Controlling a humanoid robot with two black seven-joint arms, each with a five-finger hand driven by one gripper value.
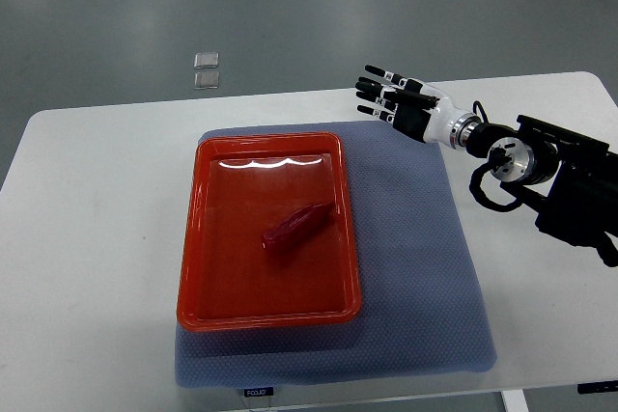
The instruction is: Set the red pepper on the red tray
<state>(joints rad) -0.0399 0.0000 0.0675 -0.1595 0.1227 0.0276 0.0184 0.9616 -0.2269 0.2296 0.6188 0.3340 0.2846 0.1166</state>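
Mat [425, 267], tray [208, 238], diagonal pepper [297, 226].

A small label [258, 392] on the mat's [425, 238] edge is unreadable.

Bright, even overhead light; white glare streaks the red tray [208, 238] at its far end; shadows soft, focus sharp.

The right arm [550, 176] enters from the picture's right edge and extends toward the upper centre. Its robot hand [401, 103] is held level, fingers [377, 94] straight and slightly spread, pointing left, grasping nothing.
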